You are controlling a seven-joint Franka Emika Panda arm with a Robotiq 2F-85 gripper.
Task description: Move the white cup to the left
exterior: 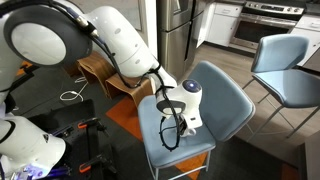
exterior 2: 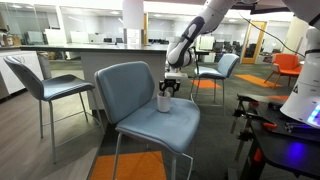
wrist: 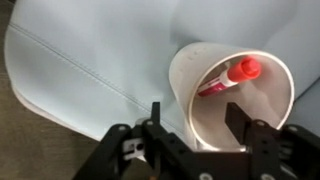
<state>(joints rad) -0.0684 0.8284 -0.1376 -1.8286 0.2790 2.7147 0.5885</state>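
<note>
In the wrist view the end effector point(wrist: 197, 120) hides part of the white cup point(wrist: 235, 105).

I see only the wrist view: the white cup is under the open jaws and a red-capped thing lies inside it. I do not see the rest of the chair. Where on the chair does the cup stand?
Observer: In an exterior view the white cup stands upright at the back of the seat, close to the backrest.
Operator: How high is the gripper over it?
Observer: The gripper hangs right at the rim of the cup. I cannot tell whether it touches.
Operator: Is another chair near?
Observer: Yes, a second blue-grey chair stands beside this one, apart from it.
</note>
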